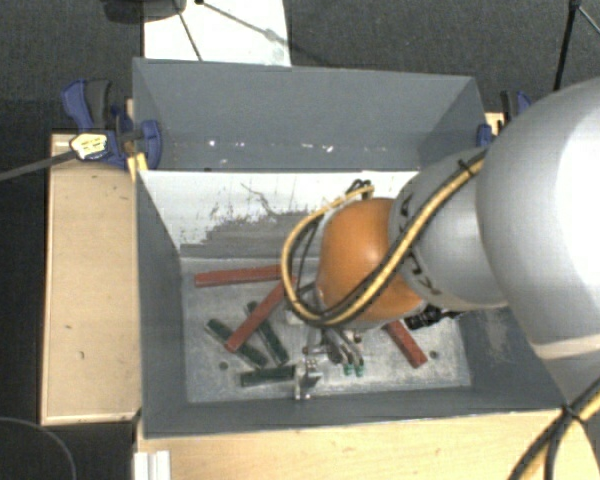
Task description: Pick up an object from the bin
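Camera view puts the gripper point(318, 366) low over the front middle of the grey metal bin point(162, 308), beneath the arm's orange dome-shaped wrist cover point(358, 258) and its looped yellow and black cables point(298, 268). Whether the gripper is open or closed I cannot tell, and nothing can be made out in its hold.

The step in hand looks like positioning for a grasp. Nearest is a short dark green flat stick point(267, 375) on the bin floor, just beside the gripper toward the view's left. A small green piece point(356, 369) lies close on the other side. The next move calls for settling squarely around one of them before closing.

Another dark green stick point(272, 343) and a long red-brown bar point(237, 277) lie among crossed pieces further left, and a second red-brown bar point(408, 346) lies to the right. The bin's front wall is near and may crowd the approach.
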Controlling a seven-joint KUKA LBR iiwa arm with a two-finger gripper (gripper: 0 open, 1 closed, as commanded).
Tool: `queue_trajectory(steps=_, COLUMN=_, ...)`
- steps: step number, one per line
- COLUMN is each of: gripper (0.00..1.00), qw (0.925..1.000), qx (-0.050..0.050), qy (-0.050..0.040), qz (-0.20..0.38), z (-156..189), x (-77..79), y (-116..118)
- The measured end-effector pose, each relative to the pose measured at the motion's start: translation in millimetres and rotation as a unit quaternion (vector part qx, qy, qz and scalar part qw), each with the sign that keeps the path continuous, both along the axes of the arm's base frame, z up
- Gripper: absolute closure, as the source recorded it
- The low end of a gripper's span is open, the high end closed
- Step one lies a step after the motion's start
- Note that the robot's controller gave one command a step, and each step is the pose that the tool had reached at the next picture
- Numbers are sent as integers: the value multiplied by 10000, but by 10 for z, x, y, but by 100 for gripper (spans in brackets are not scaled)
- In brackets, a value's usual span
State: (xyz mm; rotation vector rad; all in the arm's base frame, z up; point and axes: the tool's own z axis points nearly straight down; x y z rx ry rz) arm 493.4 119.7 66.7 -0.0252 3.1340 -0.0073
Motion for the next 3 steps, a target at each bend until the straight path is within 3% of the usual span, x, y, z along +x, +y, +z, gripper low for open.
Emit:
queue_trajectory(steps=1, gripper=100, qw=9969, qx=53, qy=-25, qz=-786, z=74, x=13, y=-49)
queue_trajectory(steps=2, gripper=100, qw=9969, qx=53, qy=-25, qz=-788, z=74, x=13, y=-49)
queue_trajectory(steps=3, gripper=100, qw=9970, qx=31, qy=18, qz=-777, z=1574, x=163, y=-137)
